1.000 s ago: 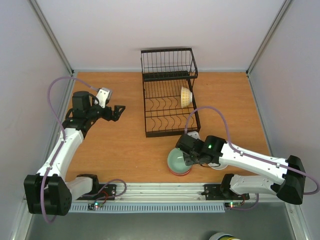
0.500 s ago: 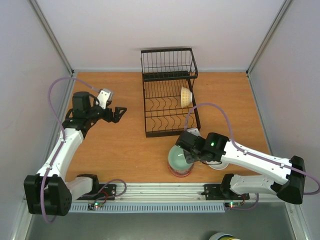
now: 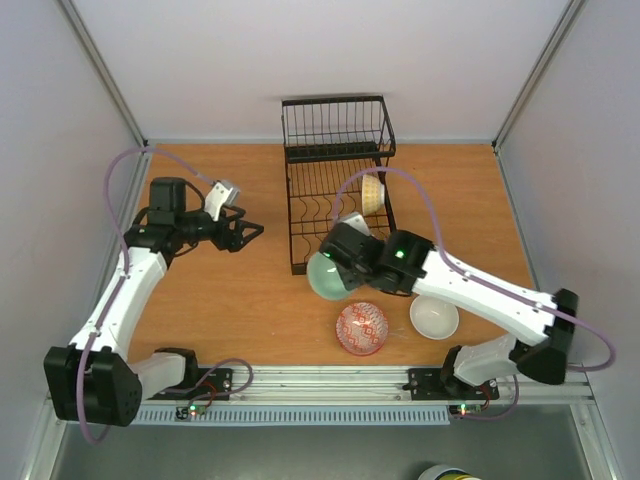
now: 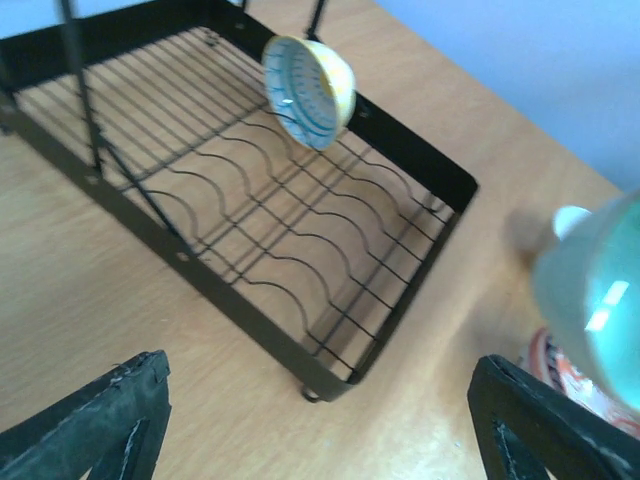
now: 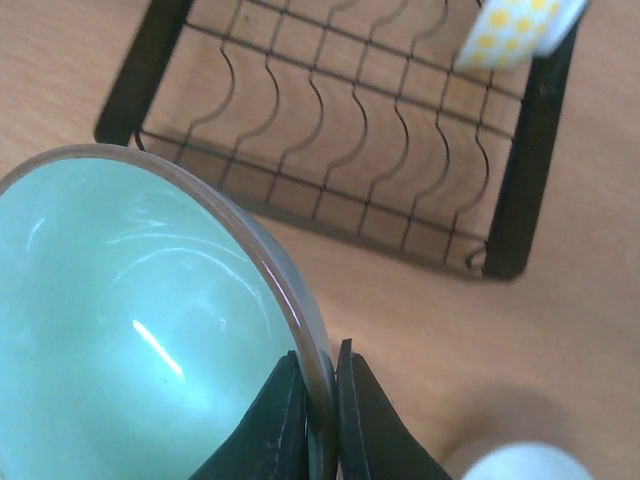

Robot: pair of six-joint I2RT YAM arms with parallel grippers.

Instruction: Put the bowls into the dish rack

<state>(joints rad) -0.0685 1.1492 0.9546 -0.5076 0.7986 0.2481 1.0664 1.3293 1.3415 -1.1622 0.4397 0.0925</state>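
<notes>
Pale green bowl (image 3: 325, 275) pinched at the rim by right gripper (image 5: 320, 392), held off the table at dish rack (image 3: 292, 222) near-left corner. Left gripper (image 3: 244, 232) jaws wide apart, empty, left of rack.

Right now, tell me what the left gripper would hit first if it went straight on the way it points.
The dish rack: the left gripper, jaws open, aims at its near side rail and wire floor. Which wire comes first is unclear, since depth is hard to judge.

White arm links (image 3: 128, 295), black joints (image 3: 168, 197), lilac cables (image 3: 118, 170).
</notes>
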